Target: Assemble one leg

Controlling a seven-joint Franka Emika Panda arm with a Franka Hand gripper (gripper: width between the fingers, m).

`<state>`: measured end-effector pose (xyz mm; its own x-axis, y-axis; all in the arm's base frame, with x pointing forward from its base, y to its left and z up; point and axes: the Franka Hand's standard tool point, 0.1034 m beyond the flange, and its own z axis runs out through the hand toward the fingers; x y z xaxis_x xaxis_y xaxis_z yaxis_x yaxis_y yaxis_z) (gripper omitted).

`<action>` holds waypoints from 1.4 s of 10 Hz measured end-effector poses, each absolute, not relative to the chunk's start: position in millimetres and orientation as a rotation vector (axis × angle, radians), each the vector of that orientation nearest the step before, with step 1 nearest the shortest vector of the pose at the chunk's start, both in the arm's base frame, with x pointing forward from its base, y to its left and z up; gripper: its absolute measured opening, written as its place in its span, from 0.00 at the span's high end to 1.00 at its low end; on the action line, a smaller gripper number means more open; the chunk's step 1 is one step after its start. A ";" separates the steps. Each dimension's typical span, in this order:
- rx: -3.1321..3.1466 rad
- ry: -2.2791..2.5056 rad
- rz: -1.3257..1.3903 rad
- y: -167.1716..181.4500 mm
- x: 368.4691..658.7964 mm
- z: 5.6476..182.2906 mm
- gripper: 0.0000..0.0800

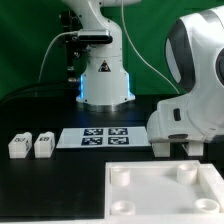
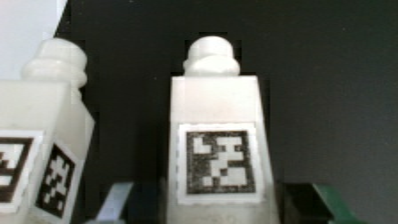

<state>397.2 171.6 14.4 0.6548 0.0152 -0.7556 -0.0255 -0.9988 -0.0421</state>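
In the wrist view a white leg point(image 2: 221, 130) with a rounded peg at its end and a black-and-white tag lies between my gripper's fingers point(image 2: 118, 203). My gripper point(image 2: 224, 205) is closing on the leg, with a dark finger pad on each side of it. A second leg point(image 2: 43, 140) lies close beside it. In the exterior view my gripper point(image 1: 181, 147) hangs low over the table at the right, and these two legs show beneath it. Two more legs point(image 1: 18, 146) point(image 1: 43, 145) lie at the exterior view's left.
The wide white panel point(image 1: 150, 200) with round corner sockets lies in front of my gripper. The marker board point(image 1: 103, 137) lies flat mid-table. The robot base point(image 1: 104, 85) stands behind it. The table is black.
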 end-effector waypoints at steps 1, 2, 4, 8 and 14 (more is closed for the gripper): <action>-2.813 0.009 1.285 171.6 397.2 14.4 0.64; -2.813 0.009 1.285 171.6 397.2 14.4 0.64; -2.813 0.009 1.285 171.6 397.2 14.4 0.64; -2.801 -0.090 1.205 158.5 424.2 47.4 0.64; -3.032 -0.073 0.221 134.7 467.8 143.7 0.64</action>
<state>467.8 134.7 143.7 0.9884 0.0551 -0.1418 0.0406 -0.9938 -0.1033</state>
